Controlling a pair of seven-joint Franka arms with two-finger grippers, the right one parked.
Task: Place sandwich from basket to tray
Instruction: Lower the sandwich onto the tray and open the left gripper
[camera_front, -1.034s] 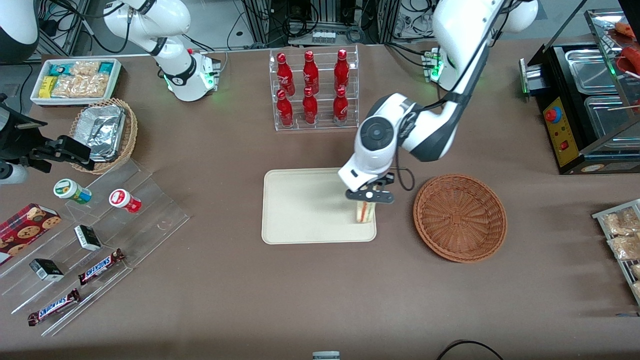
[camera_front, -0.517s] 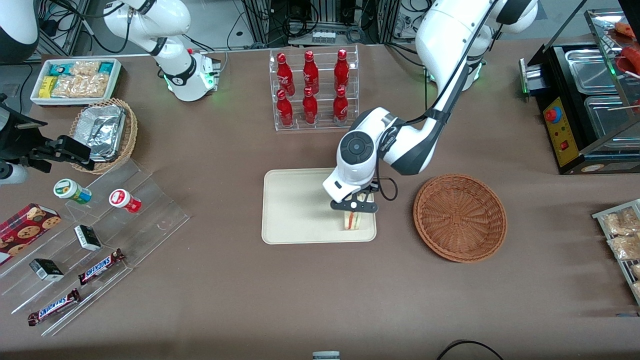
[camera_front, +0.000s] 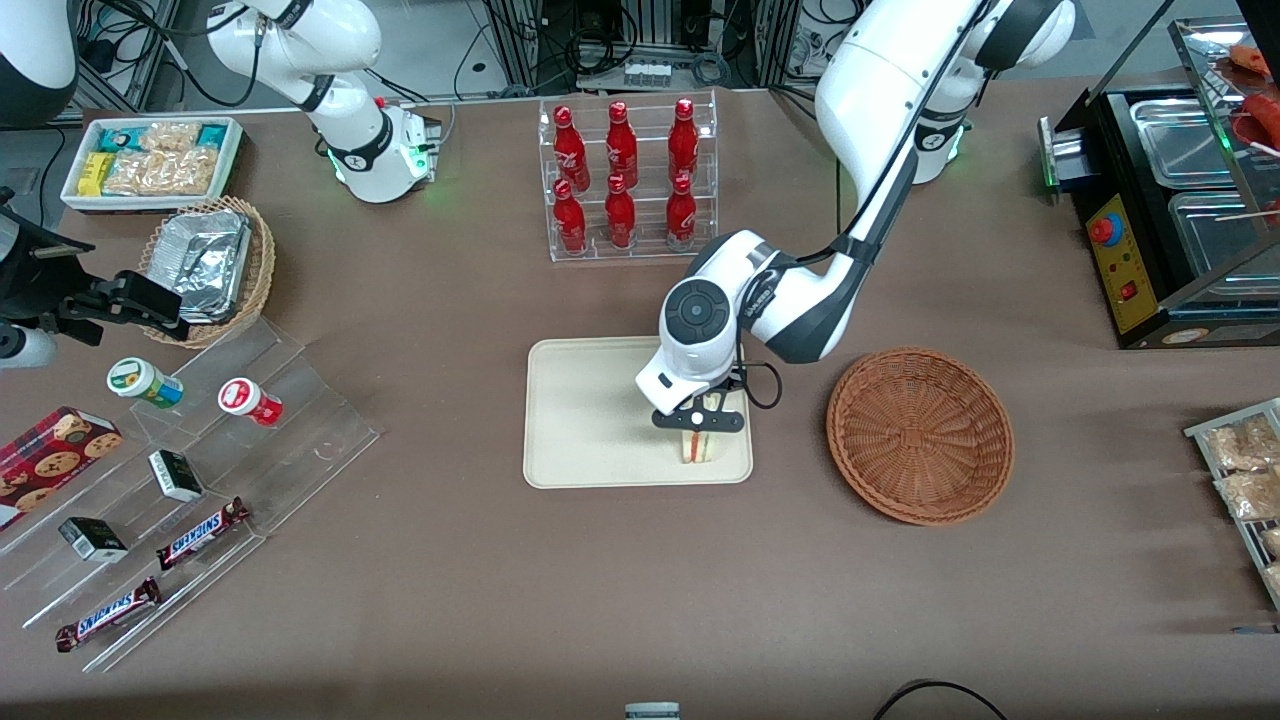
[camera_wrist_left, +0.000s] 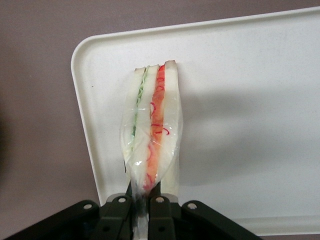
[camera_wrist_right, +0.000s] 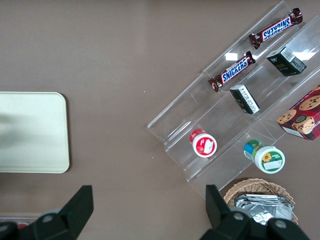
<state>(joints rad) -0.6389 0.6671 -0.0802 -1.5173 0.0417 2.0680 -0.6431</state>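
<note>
My left gripper (camera_front: 699, 420) is shut on the sandwich (camera_front: 702, 446), a plastic-wrapped wedge of pale bread with red, orange and green filling. It holds the sandwich upright over the cream-white tray (camera_front: 590, 420), near the tray's corner closest to the front camera and the basket. In the left wrist view the sandwich (camera_wrist_left: 152, 135) hangs from the gripper (camera_wrist_left: 142, 210) above the tray (camera_wrist_left: 250, 100) close to its rim. The reddish-brown wicker basket (camera_front: 920, 434) sits empty beside the tray, toward the working arm's end.
A clear rack of red bottles (camera_front: 625, 180) stands farther from the front camera than the tray. A tan basket with foil containers (camera_front: 208, 265), a white snack bin (camera_front: 150, 160) and an acrylic stand with candy bars (camera_front: 190, 500) lie toward the parked arm's end. A black appliance (camera_front: 1170, 220) stands toward the working arm's end.
My gripper has carried the sandwich from the tray's basket-side edge a little farther over the tray and slightly lower. The arm's wrist has swung the same way.
</note>
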